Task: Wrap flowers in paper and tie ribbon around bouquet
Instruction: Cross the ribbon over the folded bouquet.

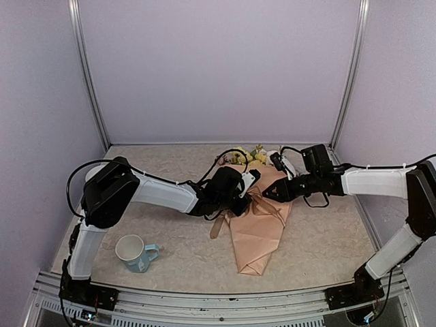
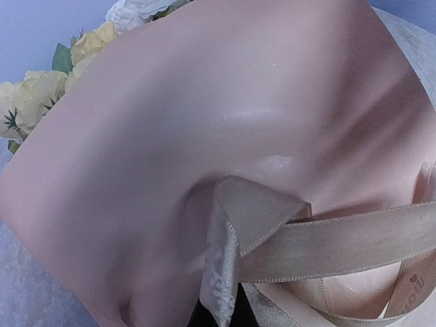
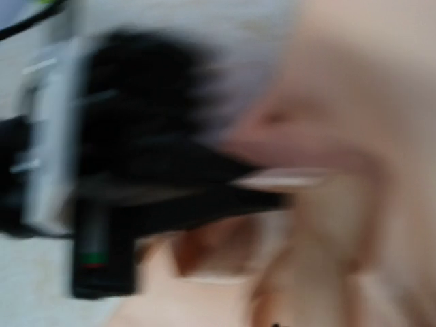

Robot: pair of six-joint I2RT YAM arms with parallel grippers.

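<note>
Top external view: the bouquet (image 1: 262, 221) lies mid-table with its long axis near-to-far. The tip of the paper (image 1: 253, 251) points toward the arm bases, and the flowers (image 1: 251, 157) sit in the cone's wide mouth toward the back wall. A mug (image 1: 133, 252) stands well apart, near left. The left gripper (image 1: 247, 191) presses the bouquet's left side, clamped on the ribbon (image 2: 340, 245). The right gripper (image 1: 266, 193) meets it from the right; its jaws are part open.

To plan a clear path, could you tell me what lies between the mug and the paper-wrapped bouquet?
In the top view, mostly bare table; only the ribbon tail shows close beside the bouquet, well away from the mug.
</note>
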